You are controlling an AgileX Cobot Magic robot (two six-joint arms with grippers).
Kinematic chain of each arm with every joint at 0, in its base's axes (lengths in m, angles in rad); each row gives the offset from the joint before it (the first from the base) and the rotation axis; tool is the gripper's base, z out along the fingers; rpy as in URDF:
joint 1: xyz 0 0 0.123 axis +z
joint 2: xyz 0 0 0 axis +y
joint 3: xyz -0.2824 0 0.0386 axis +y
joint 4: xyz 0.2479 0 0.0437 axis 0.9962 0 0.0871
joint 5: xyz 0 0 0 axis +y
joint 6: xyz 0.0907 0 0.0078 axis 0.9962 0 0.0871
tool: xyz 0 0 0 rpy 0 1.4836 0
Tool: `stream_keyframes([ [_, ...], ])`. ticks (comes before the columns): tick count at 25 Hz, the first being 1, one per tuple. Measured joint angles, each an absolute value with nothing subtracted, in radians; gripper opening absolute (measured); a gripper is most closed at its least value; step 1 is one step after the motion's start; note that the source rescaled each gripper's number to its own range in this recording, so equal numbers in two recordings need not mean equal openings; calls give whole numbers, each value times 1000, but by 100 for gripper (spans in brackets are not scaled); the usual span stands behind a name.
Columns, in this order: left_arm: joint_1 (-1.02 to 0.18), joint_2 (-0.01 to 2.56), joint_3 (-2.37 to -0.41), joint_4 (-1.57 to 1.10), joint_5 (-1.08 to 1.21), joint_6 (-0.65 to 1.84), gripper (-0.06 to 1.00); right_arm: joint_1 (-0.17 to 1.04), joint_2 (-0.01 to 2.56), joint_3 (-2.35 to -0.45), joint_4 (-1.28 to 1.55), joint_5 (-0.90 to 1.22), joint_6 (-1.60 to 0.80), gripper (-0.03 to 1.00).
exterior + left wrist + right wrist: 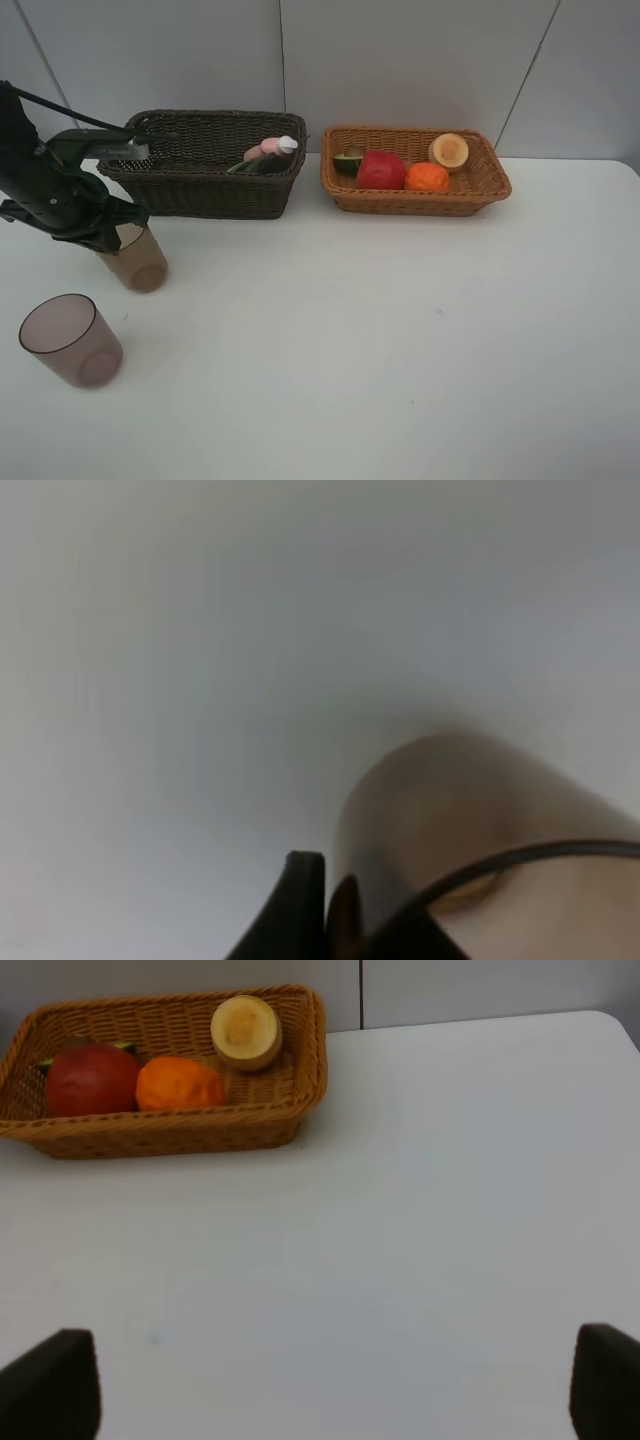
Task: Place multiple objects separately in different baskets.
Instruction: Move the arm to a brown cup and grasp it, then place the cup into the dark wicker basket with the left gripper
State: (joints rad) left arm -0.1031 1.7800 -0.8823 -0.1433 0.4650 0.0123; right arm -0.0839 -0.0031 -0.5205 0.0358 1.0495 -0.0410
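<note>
The left gripper (118, 235) sits clamped on the rim of one brownish cup (135, 262) just in front of the dark basket (205, 190), partly hiding it. The wrist view is a blurry mess. The right gripper (320, 1395) has fingers wide apart, tips cut off.

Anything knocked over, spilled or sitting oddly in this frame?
Nothing stands out. Both cups stand upright on the table, the left gripper shut on the farther one. The bottles lean inside the dark basket; the fruit sits in the light basket.
</note>
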Motion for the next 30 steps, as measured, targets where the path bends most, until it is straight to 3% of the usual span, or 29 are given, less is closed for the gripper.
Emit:
stream_keyframes([
  [15, -103, 1781, -894, -162, 475, 14, 4, -84, -3, -521, 36, 1049, -41, 98],
  [30, -103, 1782, -1203, -162, 878, 37, 4, -84, -3, -521, 37, 1049, -41, 98],
])
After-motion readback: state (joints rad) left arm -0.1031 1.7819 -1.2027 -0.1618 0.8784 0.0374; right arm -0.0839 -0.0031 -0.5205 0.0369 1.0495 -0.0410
